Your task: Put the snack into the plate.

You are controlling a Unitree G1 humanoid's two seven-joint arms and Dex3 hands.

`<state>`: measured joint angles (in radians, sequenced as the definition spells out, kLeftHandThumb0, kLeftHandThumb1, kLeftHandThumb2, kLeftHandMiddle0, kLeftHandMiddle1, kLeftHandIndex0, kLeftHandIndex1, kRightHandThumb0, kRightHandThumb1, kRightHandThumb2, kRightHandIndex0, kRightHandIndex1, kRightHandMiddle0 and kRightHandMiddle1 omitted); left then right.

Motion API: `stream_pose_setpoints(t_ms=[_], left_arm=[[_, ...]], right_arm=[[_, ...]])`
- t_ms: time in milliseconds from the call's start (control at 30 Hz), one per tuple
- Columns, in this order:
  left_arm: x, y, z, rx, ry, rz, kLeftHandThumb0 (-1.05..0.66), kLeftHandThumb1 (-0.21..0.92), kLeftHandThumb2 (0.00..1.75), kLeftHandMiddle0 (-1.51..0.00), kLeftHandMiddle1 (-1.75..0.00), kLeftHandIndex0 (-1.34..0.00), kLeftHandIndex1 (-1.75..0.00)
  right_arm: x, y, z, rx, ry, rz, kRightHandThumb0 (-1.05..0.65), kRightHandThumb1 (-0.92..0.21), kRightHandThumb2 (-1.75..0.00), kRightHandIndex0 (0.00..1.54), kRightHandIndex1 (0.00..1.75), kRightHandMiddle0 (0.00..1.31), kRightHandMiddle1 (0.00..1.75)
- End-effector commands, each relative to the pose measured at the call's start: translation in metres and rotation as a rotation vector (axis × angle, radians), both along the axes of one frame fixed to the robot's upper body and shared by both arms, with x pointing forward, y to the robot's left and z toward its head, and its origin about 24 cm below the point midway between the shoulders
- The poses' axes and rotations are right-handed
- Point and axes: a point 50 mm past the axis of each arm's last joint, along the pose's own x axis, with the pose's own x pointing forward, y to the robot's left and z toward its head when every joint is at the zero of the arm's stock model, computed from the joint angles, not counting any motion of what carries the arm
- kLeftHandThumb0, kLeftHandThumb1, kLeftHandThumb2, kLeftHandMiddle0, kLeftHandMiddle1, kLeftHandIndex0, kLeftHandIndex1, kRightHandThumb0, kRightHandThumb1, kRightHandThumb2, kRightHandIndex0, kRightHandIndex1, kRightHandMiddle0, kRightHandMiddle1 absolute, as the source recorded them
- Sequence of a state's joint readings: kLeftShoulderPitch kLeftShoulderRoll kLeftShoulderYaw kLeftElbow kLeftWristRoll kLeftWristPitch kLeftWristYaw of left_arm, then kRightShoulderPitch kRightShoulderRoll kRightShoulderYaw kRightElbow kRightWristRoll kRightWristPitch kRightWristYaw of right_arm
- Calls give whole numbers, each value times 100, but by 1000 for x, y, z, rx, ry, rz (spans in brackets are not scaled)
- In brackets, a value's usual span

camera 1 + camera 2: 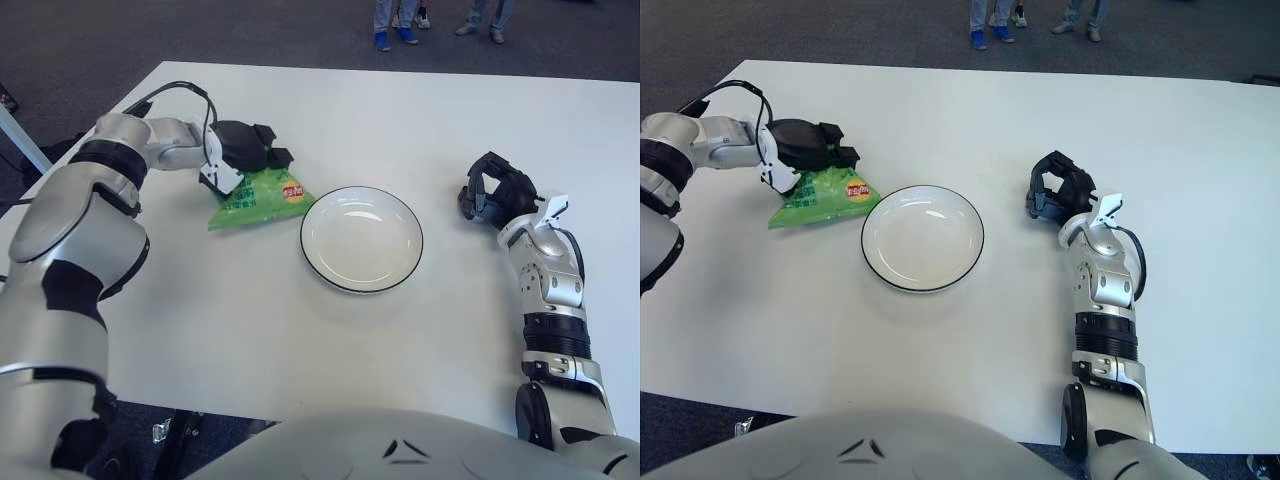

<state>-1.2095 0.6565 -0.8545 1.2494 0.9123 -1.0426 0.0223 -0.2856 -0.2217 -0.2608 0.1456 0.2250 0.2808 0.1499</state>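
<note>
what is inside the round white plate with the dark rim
Nothing: the round white plate with the dark rim shows only a bare glossy bowl. The green snack bag lies beside it on the white table, gripped at its top by the left hand.

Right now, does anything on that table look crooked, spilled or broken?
Nothing is spilled or broken. The only thing askew is the green snack bag: the left hand grips its far end, so it looks tilted, beside the plate rather than in it. The plate holds nothing. The right hand shows to the plate's right, curled, holding nothing.
</note>
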Motion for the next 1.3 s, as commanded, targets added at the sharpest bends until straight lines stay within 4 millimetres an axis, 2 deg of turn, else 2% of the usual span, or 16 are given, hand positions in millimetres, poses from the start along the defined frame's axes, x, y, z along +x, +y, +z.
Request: stream_pose_setpoints(t_ms=[0,233,500,533,667,867,967,1267], left_arm=[[-9,9,-28,38,107,36,50,23,140,-68,-173,-76,-175],[-7,13,-24,6,16,45,53,15,151,-74,-174,-85,-175],[2,20,-1,-58,-39,131,57,10,159,-79,-175,-95,-175],[3,20,-1,-70,-39,149,57,9,159,-79,-175,-95,-175],[8,21,25,-141,-76,177,57,9,159,-80,-175,-97,-175],[11,24,33,-262,-138,229,57,9,159,-80,-175,-98,-175],[12,28,39,-376,-174,269,57,10,158,-79,-175,-99,-175],[16,27,52,-493,-259,301,56,11,157,-79,-175,-106,-175]], right_arm=[[-11,-2,-29,48,134,-22,-48,-34,-130,130,175,60,175],[-11,-2,-29,49,136,-27,-48,-34,-130,130,175,60,175],[-11,-2,-28,49,140,-32,-48,-34,-129,130,175,60,175],[-11,-2,-28,49,139,-32,-48,-34,-129,130,175,60,175],[-11,-3,-28,48,141,-35,-48,-34,-129,130,175,60,175],[-11,-4,-29,47,145,-39,-48,-34,-129,130,175,60,175],[-10,-4,-29,48,145,-38,-48,-34,-129,130,175,60,175],[-9,-5,-30,51,146,-35,-48,-34,-129,130,175,60,175]])
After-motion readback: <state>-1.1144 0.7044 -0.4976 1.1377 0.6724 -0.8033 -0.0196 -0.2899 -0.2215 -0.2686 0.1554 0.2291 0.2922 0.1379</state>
